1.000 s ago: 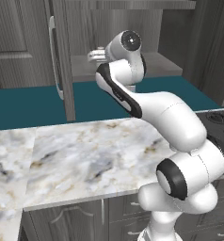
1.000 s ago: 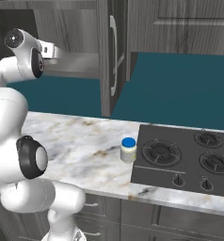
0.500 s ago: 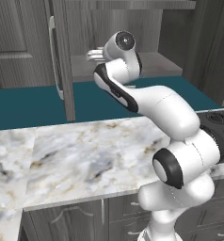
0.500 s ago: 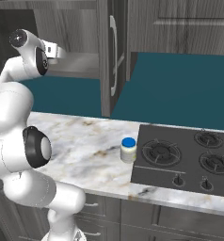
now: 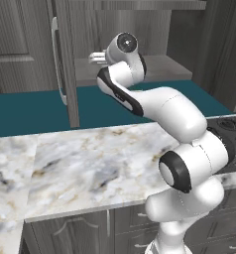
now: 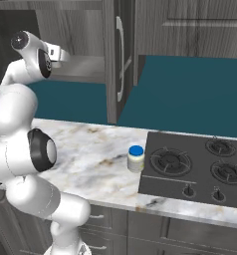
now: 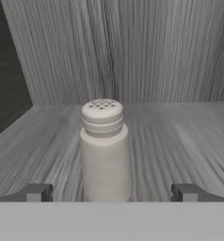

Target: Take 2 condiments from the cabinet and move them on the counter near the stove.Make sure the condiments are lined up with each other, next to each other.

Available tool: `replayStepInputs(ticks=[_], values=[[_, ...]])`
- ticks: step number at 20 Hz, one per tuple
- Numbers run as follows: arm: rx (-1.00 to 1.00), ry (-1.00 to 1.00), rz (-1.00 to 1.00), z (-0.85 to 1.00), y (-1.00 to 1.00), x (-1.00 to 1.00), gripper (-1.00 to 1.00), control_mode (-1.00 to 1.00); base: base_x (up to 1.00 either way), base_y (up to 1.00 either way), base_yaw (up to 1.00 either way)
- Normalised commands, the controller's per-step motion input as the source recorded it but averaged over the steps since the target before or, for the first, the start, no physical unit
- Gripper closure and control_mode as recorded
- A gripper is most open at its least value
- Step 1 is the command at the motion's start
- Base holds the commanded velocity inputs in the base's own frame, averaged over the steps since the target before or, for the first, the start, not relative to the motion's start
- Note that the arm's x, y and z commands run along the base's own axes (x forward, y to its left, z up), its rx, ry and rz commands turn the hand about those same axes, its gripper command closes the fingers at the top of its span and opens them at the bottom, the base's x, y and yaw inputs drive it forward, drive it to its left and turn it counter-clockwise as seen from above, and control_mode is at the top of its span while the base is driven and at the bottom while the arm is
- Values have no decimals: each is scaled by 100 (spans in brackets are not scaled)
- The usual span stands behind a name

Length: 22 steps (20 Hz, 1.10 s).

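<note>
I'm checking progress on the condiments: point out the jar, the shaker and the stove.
jar (image 6: 136, 158), right base view, its cream body.
shaker (image 7: 104, 155), hand view, its pale body.
stove (image 6: 195, 169), right base view, black top between burners.

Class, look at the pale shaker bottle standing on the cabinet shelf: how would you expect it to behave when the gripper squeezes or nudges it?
The shaker bottle looks rigid, so it should hold shape when squeezed. Tall and slim, it may tip if nudged high. Its smooth sides might slip between the fingertips.

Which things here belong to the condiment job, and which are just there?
Belongs to the job:
- shaker bottle, on the cabinet shelf
- blue-lidded jar, on the counter beside the stove
- gripper, open

Just there:
- drawers below the counter
</note>
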Motion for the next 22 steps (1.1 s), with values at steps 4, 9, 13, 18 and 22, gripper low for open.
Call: replayStepInputs(ticks=[4, 9, 13, 18, 22], values=[[0, 2, -2, -1, 1, 20, -100, -100, 0, 0, 0], [0, 2, -2, -10, 6, 18, -100, -100, 0, 0, 0], [0, 1, -2, -11, 10, 12, -100, -100, 0, 0, 0], [0, 0, 0, -8, 3, 7, -100, -100, 0, 0, 0], [0, 1, 0, -17, 6, 18, -100, -100, 0, 0, 0]])
